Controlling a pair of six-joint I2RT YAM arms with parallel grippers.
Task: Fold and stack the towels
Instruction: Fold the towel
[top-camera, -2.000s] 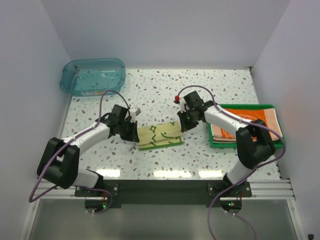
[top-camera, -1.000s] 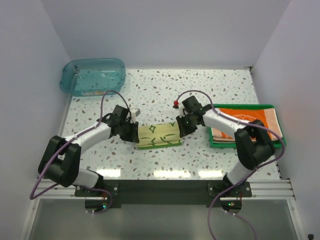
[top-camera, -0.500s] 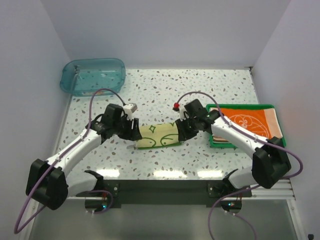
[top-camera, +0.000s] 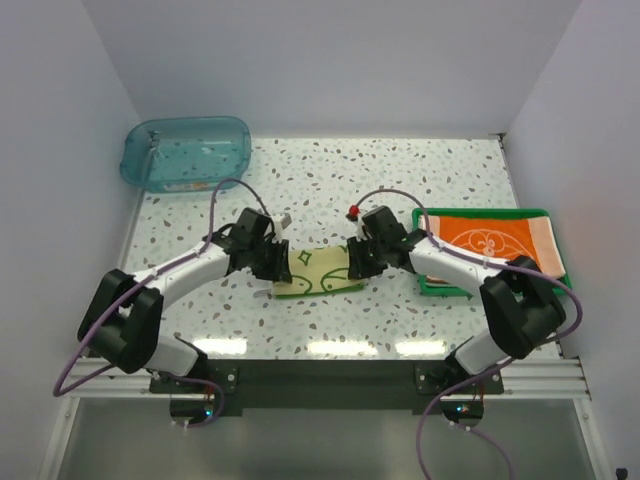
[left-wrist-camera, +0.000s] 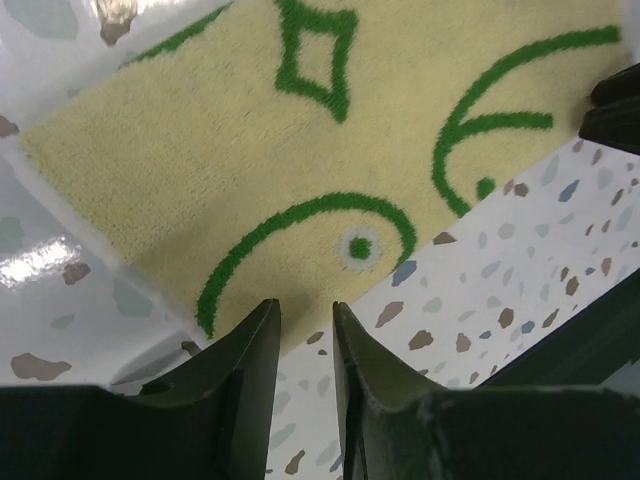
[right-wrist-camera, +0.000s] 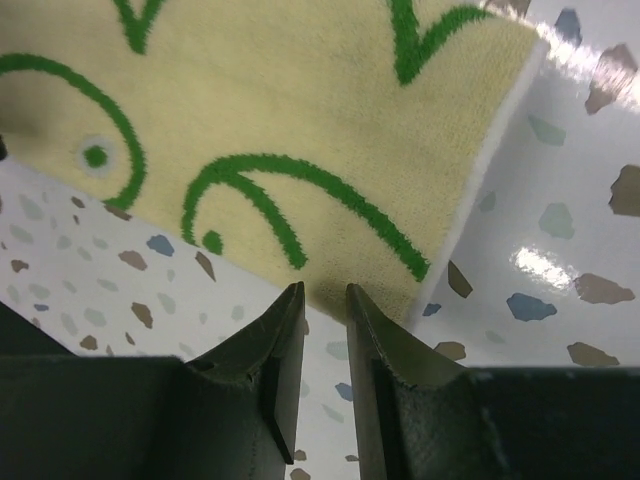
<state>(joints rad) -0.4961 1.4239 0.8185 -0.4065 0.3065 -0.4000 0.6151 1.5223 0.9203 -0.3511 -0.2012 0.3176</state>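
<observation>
The green-patterned towel (top-camera: 320, 270) lies folded on the table's middle, its pale yellow side with green lines up. It fills the left wrist view (left-wrist-camera: 300, 130) and the right wrist view (right-wrist-camera: 280, 100). My left gripper (top-camera: 279, 262) sits at its left end, fingers a narrow gap apart and empty, tips (left-wrist-camera: 305, 305) over the towel's near edge. My right gripper (top-camera: 356, 262) sits at its right end, also narrowly open and empty (right-wrist-camera: 325, 288). The orange towel (top-camera: 500, 240) lies folded at the right. The striped towel does not show clearly.
A green tray (top-camera: 480, 212) holds the orange towel at the right. A blue translucent tub (top-camera: 185, 150) stands at the back left. White walls close in the speckled table on three sides.
Both grippers have drawn in at the two ends of the yellow-green towel. The towel lies flat in nearly the same spot.
</observation>
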